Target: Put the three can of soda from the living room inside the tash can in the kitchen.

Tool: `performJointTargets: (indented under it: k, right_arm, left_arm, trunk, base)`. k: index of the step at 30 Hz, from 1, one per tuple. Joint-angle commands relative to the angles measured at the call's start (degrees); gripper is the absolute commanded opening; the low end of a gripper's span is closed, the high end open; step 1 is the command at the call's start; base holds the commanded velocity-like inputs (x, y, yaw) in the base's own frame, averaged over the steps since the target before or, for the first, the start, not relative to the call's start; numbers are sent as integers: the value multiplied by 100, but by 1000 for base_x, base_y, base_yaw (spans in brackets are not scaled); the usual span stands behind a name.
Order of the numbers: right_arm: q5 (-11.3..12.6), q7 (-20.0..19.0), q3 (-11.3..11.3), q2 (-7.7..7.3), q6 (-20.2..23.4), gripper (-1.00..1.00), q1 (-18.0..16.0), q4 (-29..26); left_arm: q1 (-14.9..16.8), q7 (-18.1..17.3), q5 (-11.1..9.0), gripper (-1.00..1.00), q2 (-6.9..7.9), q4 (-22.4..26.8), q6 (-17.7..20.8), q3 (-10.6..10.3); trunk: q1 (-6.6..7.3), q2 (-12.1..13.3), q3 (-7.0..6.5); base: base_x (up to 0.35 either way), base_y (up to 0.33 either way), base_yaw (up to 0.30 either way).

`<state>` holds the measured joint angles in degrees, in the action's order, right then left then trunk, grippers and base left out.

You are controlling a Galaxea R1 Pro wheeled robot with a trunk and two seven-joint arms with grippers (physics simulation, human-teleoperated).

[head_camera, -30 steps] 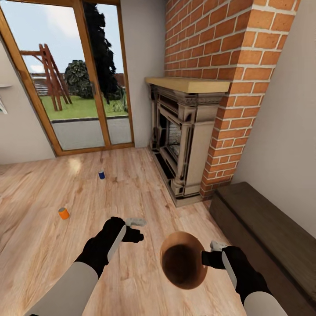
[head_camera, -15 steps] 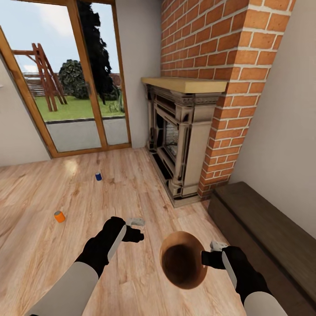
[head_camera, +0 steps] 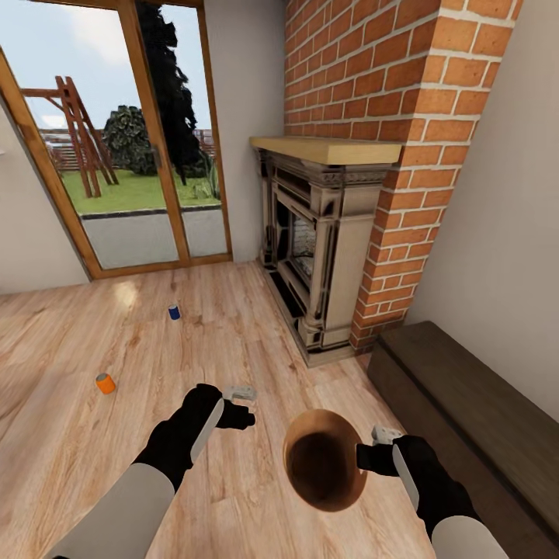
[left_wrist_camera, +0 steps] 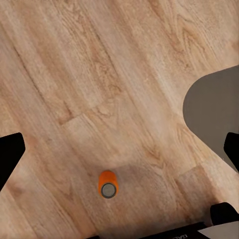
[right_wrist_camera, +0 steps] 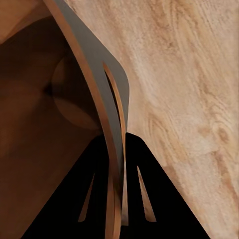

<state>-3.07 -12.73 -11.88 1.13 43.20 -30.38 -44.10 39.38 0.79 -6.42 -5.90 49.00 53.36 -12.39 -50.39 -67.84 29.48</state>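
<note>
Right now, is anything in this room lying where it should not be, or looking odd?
Yes. An orange can and a blue can sit loose on the wood floor. The right hand holds the trash can off the floor.

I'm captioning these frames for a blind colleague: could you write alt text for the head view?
The robot's right gripper holds a small round copper-brown bin by its rim above a light wood plank floor, the left gripper empty beside it. An orange can and a dark blue can lie ahead, near glass doors and a brick fireplace.
</note>
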Motion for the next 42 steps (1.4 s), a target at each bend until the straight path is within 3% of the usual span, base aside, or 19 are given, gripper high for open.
performJointTargets:
  k: [1, 36, 38, 42]
  right_arm:
    - [131, -37, -4, 1, 13, -100, -2, -2]
    - [55, 79, 13, -88, 154, -100, 6, -19]
    - [54, 93, 7, -96, 152, -100, 6, -3]
    - [44, 461, 35, -95, 120, -100, 6, 189]
  left_arm:
    - [0, 0, 0, 100, -2, -3, -4, 0]
    - [-1, 4, 11, 100, 26, -39, -18, 46]
    - [-1, 6, 14, 100, 27, -209, -29, 53]
    - [0, 19, 10, 100, 28, -1165, -297, 63]
  trunk:
    - [0, 0, -1]
    - [0, 0, -1]
    - [0, 0, -1]
    - [0, 0, -1]
  base:
    - [0, 0, 0]
    - [0, 0, -20]
    - [0, 0, 0]
    - [0, 0, 0]
